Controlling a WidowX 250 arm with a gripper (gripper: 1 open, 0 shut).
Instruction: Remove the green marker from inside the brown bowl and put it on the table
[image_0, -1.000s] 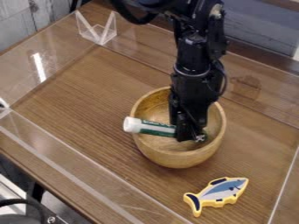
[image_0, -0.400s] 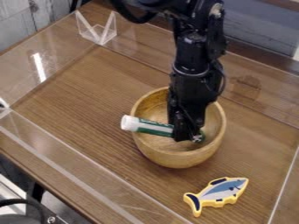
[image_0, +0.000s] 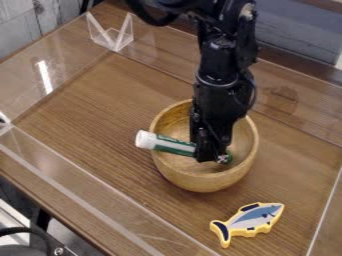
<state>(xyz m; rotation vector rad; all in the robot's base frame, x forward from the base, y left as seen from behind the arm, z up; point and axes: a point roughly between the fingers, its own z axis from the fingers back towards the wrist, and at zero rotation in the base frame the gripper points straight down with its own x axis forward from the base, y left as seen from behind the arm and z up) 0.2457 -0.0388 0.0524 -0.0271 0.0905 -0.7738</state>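
Nudging the green marker farther over the brown bowl's rim — closed firmly on it with the gripper. Needs lifting clear — then lowering to the table.

green marker (white end outward) in the black gripper

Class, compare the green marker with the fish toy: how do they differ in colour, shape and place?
The marker is green with a white end; the fish toy is blue and yellow.
The marker is a straight cylinder; the fish toy is flat-looking with a forked tail.
The marker is at the bowl, its white end over the rim; the fish toy lies on the table.
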